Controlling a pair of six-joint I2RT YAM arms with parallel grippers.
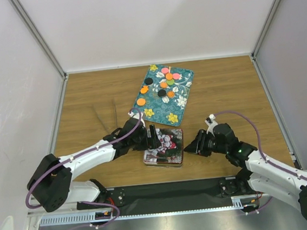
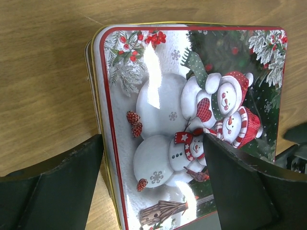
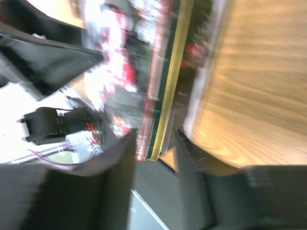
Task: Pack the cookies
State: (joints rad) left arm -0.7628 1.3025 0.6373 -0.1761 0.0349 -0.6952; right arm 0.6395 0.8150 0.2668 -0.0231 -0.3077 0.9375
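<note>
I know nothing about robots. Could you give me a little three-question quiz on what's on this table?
1. True or false: the cookies are all lying on the teal tray, with none in the tin as far as can be seen.
2. What is pictured on top of the tin? A) snowmen B) cats C) ships
3. Fill in: in the overhead view, the tool at the tin's right edge belongs to the ____ arm.

Key: 1 true, and the tin is closed. 2 A. 3 right: the right tool sits at that edge.
</note>
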